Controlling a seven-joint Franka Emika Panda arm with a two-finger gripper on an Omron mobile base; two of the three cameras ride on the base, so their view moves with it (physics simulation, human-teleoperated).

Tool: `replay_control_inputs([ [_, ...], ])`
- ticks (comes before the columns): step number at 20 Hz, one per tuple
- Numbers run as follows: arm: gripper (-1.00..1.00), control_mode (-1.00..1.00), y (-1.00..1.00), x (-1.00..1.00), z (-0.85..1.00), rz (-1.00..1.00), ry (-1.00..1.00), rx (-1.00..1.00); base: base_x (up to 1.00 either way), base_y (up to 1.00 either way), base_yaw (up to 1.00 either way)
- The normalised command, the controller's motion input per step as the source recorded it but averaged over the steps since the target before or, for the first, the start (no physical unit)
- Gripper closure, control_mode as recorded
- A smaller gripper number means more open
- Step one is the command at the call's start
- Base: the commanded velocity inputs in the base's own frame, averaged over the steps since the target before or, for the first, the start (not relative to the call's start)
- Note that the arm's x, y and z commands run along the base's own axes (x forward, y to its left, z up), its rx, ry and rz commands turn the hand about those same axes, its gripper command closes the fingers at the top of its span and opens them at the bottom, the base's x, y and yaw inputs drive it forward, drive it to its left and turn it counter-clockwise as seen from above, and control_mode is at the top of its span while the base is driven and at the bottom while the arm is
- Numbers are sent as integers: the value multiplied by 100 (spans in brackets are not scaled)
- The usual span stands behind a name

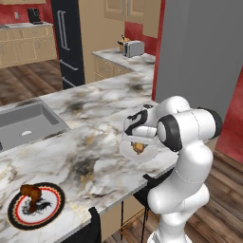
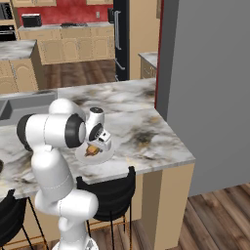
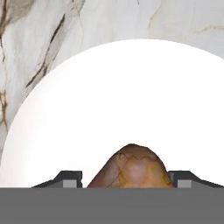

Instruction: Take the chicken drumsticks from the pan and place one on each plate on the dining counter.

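A golden-brown drumstick (image 3: 133, 168) fills the foreground of the hand view, lying on the plain white plate (image 3: 122, 100) with the robot's two dark fingertips (image 3: 65, 178) standing either side of it, set apart and not visibly pressing on the meat. The jaws stand wide, the drumstick between them; whether they have any hold on it cannot be told from here. In the left base view the gripper (image 1: 138, 142) hangs low over the white plate (image 1: 127, 151) near the front edge of the marbled counter (image 1: 95, 156), the pale drumstick (image 1: 138, 148) showing just under the hand. The right base view shows the same plate (image 2: 105, 155) and drumstick (image 2: 92, 150) beside the hand (image 2: 97, 141), near the edge of the counter (image 2: 141, 132). Well apart, toward the near left end of the counter, the patterned plate (image 1: 52, 209) with its black-and-red rim carries the darker reddish-brown drumstick (image 1: 31, 193). A grey sink (image 1: 26, 124) is built into the marble behind it. Dark stools (image 2: 110, 193) stand tucked under the counter's overhang. A silver toaster (image 1: 133, 48) sits on a far counter beyond.
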Motion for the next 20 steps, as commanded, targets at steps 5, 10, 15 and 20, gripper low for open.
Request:
replay_control_inputs([
  [5,-100,-100,0,-7,2,1,0,-1,0,0,0],
  [10,-100,-100,0,0,10,1,0,-7,0,0,0],
  [15,-100,-100,0,-9,36,2,-1,-4,0,0,0],
  [20,-100,-100,-10,-55,54,3,-12,0,0,0,0],
])
